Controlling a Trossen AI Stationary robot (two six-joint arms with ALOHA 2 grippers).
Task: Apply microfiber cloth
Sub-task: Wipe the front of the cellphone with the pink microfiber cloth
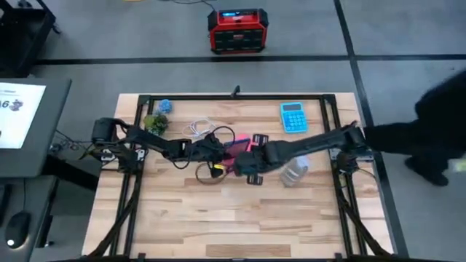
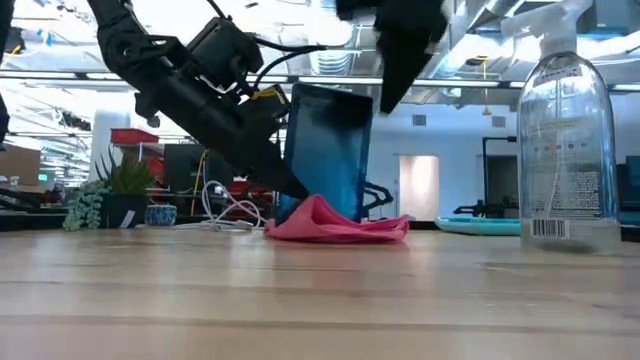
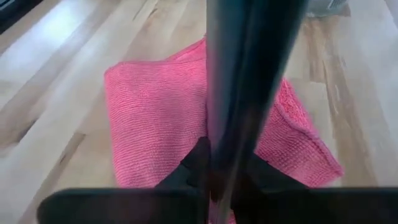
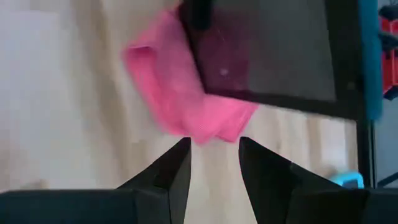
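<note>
Pink cloth [image 2: 335, 225] lies crumpled mid-table. The low view shows the phone [image 2: 328, 150] upright on it, clamped in the left gripper [image 2: 275, 165]; overhead, both arms hide them. The right gripper [image 4: 214, 155] hovers just above the cloth, fingers slightly apart, empty. A bottle [image 2: 570, 140] stands right.

Past our right gripper [image 4: 214, 162], jaws apart above the pale wooden surface [image 4: 62, 112], we see the pink cloth [image 4: 180, 93] lying crumpled, partly under a dark phone [image 4: 273, 50].
</note>
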